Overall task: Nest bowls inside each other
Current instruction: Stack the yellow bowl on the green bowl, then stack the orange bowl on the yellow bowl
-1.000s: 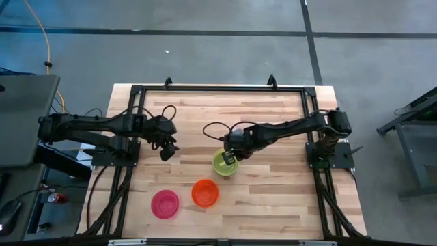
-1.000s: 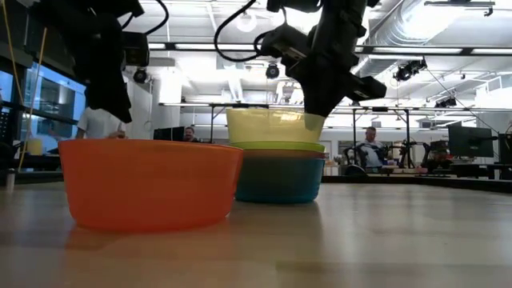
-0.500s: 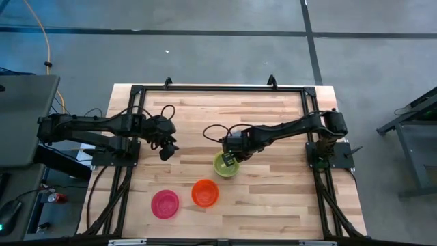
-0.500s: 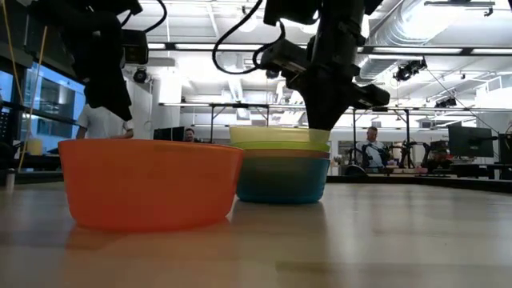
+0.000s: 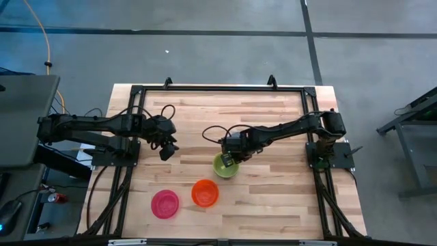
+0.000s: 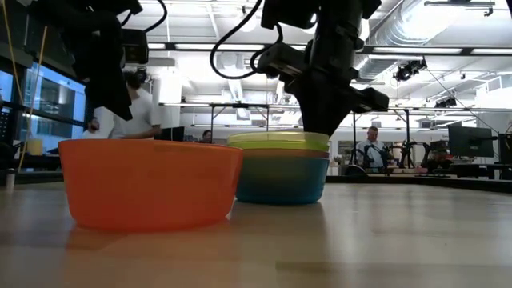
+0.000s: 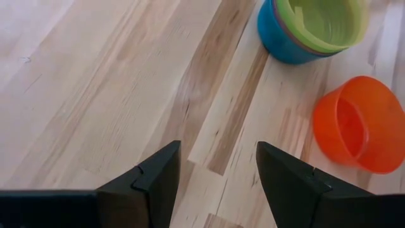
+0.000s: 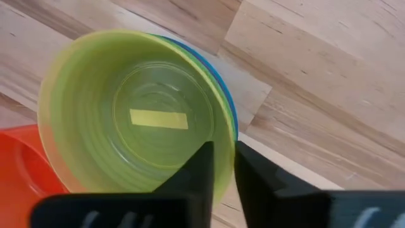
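A stack of nested bowls [image 5: 224,166] stands upright on its base near the table's middle: blue outermost [image 6: 280,180], a thin purple edge, lime green, and the yellow bowl [image 8: 133,114] innermost, only its rim above the rest. My right gripper [image 5: 231,157] is over the stack's far-right rim, starting to open on the yellow bowl. An orange bowl [image 5: 205,193] and a pink bowl [image 5: 164,203] stand apart toward the near edge. My left gripper [image 5: 168,150] hangs open above bare wood, left of the stack. My right gripper is letting go of the yellow bowl's rim [image 8: 224,140], on the side toward the table's right. One finger [image 8: 193,174] is inside the bowl and the other [image 8: 259,180] outside, coming from above and pointing down. The bowl sits upright, sunk into the lime green one.
The orange bowl [image 6: 148,184] stands close to the stack's near-left side. The black frame [image 5: 218,89] runs along the table's far and side edges. Open wood lies right of the stack and along the far half. People move in the room behind the table.
My right gripper has come down a little toward the stack, and the yellow bowl has sunk from standing high above the lime green rim to sitting deep inside it, with only its rim showing. The left arm has kept still.
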Controlling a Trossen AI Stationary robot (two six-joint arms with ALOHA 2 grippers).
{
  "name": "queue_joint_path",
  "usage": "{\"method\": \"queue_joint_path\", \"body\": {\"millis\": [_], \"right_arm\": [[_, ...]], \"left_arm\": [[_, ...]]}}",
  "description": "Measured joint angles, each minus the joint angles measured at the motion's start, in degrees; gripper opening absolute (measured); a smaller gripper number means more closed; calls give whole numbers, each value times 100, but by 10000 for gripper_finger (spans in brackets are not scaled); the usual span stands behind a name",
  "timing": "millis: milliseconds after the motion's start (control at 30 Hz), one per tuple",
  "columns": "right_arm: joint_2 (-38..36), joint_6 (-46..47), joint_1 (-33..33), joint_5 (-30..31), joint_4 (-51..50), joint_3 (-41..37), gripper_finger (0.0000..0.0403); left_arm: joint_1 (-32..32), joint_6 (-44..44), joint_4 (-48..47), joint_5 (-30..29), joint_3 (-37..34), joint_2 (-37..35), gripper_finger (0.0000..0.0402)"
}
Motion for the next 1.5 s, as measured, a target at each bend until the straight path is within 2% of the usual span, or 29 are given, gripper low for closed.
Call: {"method": "queue_joint_path", "body": {"millis": [267, 433, 600, 800, 967, 1167, 1500], "right_arm": [[-105, -98, 0, 19, 124, -1, 132], [-498, -505, 17, 236, 161, 0, 143], [-1132, -1429, 162, 852, 266, 1, 144], [-1874, -2716, 424, 1756, 484, 1, 144], [-2330, -3188, 549, 2120, 486, 1, 144], [-2676, -3706, 723, 2203, 402, 1, 144], [-3048, -4252, 936, 2223, -79, 1, 144]], "left_arm": [[0, -176, 146, 77, 0, 2, 193], [-48, -353, 983, 1081, 2, 75, 193], [-258, -582, 1115, 1330, 2, 345, 193], [-789, -976, 1312, 1399, 2, 934, 193], [-1239, -1641, 2255, 1384, 2, 1593, 193], [-1651, -2372, 3217, 1362, 27, 2430, 193], [-1970, -2588, 2902, 961, 833, 3506, 193]]}}
